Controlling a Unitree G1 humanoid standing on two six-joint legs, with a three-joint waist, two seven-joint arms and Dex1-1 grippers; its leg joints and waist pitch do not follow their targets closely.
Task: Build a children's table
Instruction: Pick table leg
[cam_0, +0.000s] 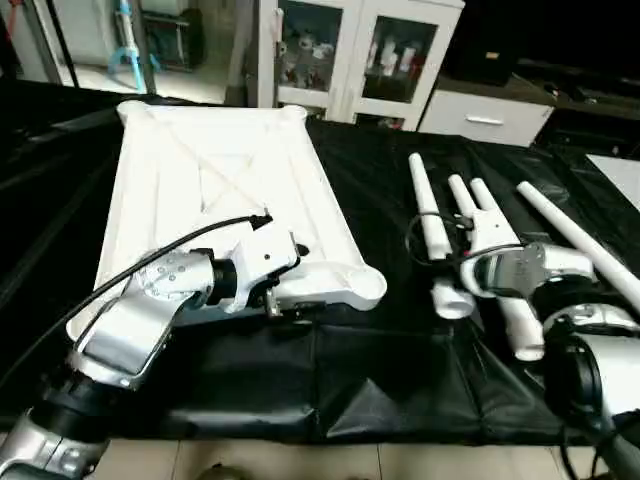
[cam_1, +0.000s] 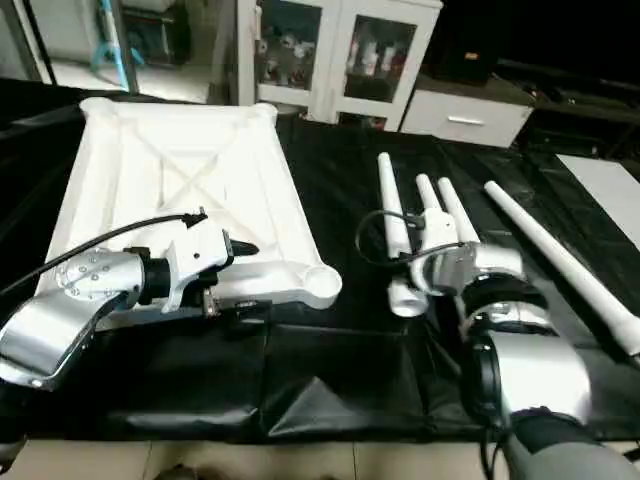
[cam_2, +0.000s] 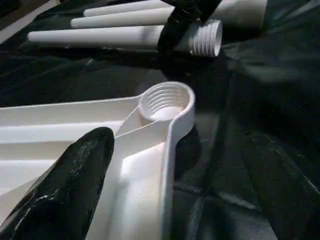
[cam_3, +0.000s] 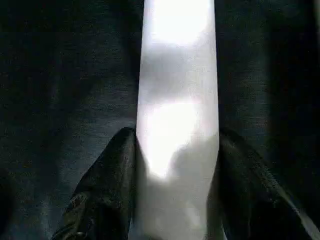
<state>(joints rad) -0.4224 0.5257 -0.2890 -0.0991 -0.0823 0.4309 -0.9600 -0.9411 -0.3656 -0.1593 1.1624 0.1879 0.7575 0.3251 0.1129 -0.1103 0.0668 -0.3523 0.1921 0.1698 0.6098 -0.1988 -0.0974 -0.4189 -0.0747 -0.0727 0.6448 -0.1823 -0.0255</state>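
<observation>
Your tabletop (cam_0: 215, 190) lies ribs-up at the mat's (cam_0: 380, 200) left side, sockets exposed for threading. Legs (cam_0: 428, 215) lie along the right side. Right gripper (cam_3: 172, 165) straddles one leg, fingers touching it; left gripper (cam_0: 285, 300) gapes empty, moving over the near rim.

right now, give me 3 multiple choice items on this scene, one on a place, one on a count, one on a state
1. Where is the left gripper?
A. at the tabletop's near edge
B. on the far leg
C. by the cabinet

2. How many legs lie on the black cloth?
A. two
B. four
C. six

3. How does the tabletop lie?
A. ribbed underside up
B. smooth side up
C. standing on edge

Answers:
1. A, it sits by the near corner socket.
2. B, four white tubes lie beside each other.
3. A, the X ribs and threaded socket face up.
</observation>
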